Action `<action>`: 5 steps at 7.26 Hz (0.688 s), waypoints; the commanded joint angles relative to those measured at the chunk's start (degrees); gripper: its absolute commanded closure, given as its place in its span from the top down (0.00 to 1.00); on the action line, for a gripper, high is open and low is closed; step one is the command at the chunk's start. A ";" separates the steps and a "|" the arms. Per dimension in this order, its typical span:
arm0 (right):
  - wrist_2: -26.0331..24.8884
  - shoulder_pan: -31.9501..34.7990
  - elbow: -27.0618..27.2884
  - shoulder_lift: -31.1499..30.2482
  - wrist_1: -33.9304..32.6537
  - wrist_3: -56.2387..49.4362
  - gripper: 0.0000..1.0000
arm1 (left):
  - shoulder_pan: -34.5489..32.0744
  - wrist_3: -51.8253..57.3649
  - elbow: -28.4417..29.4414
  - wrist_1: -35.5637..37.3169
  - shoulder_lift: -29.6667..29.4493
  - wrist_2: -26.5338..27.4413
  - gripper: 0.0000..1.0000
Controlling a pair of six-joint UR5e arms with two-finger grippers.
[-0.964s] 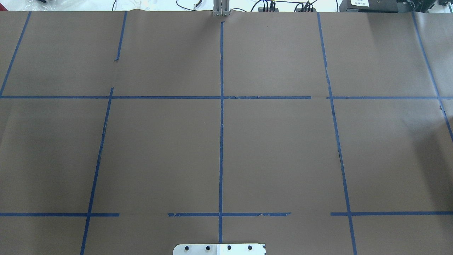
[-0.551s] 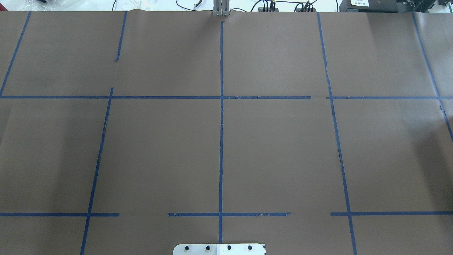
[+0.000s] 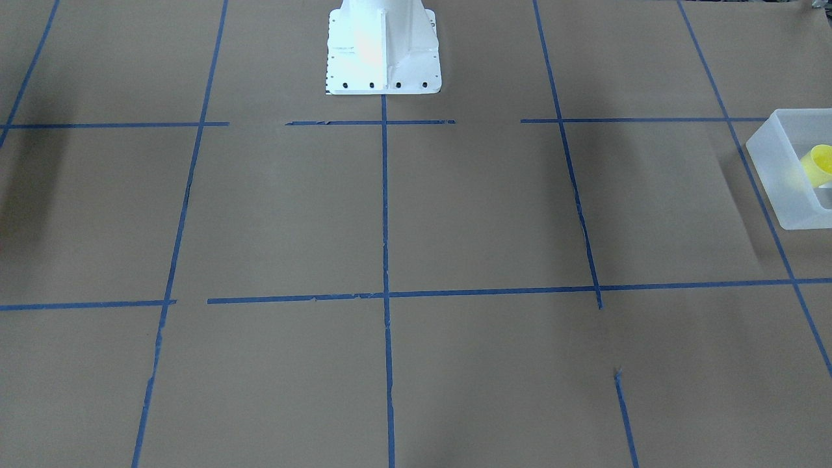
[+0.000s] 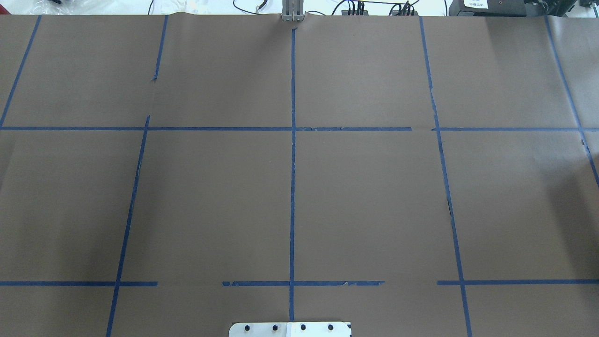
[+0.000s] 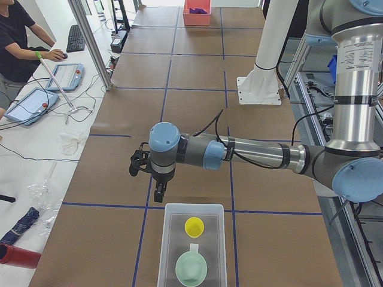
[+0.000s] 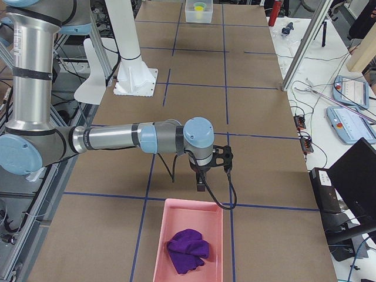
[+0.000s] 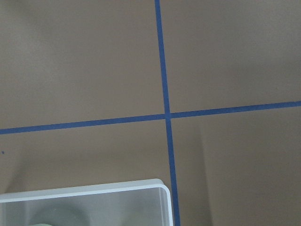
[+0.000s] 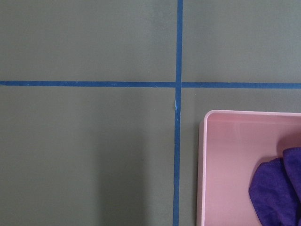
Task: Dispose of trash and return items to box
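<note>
The translucent white box (image 5: 164, 239) stands at the table's end on my left. The yellow cup (image 5: 194, 226) and the mint-green bowl (image 5: 191, 269) lie inside it. The box (image 3: 773, 175) and the cup (image 3: 820, 162) also show at the right edge of the front-facing view. The left wrist view shows a corner of the box (image 7: 94, 190). My left gripper (image 5: 158, 194) hangs over the table just past the box's inner end; I cannot tell whether it is open or shut. My right gripper (image 6: 200, 185) hangs just past a pink tray; its state cannot be told either.
A pink tray (image 6: 161, 247) holding a purple cloth (image 6: 188, 249) stands at the table's end on my right, and shows in the right wrist view (image 8: 221, 155). The white robot base (image 3: 382, 52) stands at the middle of the table's back edge. An operator (image 5: 18, 42) sits beside the table.
</note>
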 commanded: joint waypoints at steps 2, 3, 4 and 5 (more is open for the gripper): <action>-0.09 0.00 -0.24 0.03 0.04 0.10 1.00 | 0.14 0.34 -0.40 0.25 2.25 0.25 1.00; -0.09 0.00 -0.24 0.03 0.04 0.19 1.00 | -0.03 0.60 -0.58 0.60 2.44 0.25 1.00; -0.09 0.00 -0.24 0.03 0.04 0.10 1.00 | -0.12 0.60 -0.66 0.86 2.44 0.34 1.00; -0.09 0.00 -0.24 0.03 0.04 0.10 1.00 | -0.12 0.60 -0.75 0.86 2.36 0.34 1.00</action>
